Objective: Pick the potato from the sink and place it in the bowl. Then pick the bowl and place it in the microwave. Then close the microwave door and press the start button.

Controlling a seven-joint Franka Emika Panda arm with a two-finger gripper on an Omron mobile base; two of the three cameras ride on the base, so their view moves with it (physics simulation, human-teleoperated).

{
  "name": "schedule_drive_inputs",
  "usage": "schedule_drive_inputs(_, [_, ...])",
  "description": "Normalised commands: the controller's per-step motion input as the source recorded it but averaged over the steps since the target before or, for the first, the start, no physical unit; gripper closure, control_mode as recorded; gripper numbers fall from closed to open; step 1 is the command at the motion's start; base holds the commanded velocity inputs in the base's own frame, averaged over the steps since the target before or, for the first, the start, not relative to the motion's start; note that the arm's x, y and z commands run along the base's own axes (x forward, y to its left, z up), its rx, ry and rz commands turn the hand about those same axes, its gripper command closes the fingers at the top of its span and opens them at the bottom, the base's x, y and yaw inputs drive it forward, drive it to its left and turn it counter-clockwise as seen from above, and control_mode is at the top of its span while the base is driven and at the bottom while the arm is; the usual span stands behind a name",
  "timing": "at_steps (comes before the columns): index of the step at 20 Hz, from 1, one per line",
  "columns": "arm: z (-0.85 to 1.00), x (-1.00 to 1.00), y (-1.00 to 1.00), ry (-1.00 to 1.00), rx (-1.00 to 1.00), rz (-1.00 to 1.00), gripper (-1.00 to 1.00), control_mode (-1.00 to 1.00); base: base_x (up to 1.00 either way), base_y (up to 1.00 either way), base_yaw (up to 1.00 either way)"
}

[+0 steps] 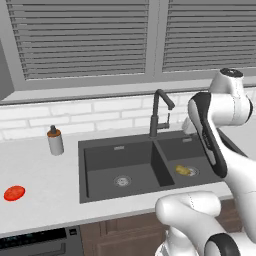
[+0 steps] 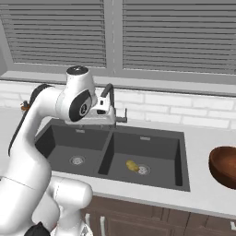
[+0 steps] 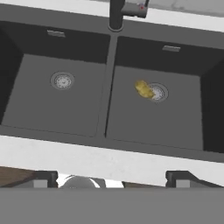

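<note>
The potato (image 3: 143,89) lies on the floor of the right basin of the sink (image 3: 109,57), touching the left edge of the round silver drain (image 3: 157,92). In the left base view the potato (image 1: 182,170) sits beside the same drain. The left basin holds only its own drain (image 3: 62,81). The tap (image 1: 159,112) rises from the rear rim between the two basins.

The gripper (image 3: 113,177) hangs above the front edge of the counter (image 3: 87,157), well apart from the potato. Its two fingertips (image 3: 43,178) stand spread wide, with nothing between them.

The bowl (image 2: 224,167) rests upright on the counter to the right of the sink. A small bottle (image 1: 55,140) and a flat red disc (image 1: 14,193) lie on the counter to the left.
</note>
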Motion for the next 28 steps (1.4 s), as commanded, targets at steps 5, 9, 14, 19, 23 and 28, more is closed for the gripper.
schedule_drive_inputs(5, [-0.63,0.27,-0.7,0.02,-0.04,0.14,-1.0,-1.0,0.0,0.0,0.0])
schedule_drive_inputs(9, [-0.74,0.73,-0.6,0.02,0.0,0.15,-1.0,-1.0,0.0,0.0,0.0])
schedule_drive_inputs(14, [-0.66,0.98,-0.32,0.01,0.13,0.15,-1.0,-1.0,0.0,0.0,0.0])
schedule_drive_inputs(19, [-0.49,0.88,-0.25,0.07,0.08,0.14,-1.0,-1.0,0.0,0.0,0.0])
schedule_drive_inputs(23, [-0.39,0.81,-0.11,0.23,0.01,0.0,-1.0,-1.0,0.0,0.0,0.0])
schedule_drive_inputs(28, [-0.39,0.78,-0.1,0.25,0.0,0.0,-1.0,-1.0,0.0,0.0,0.0])
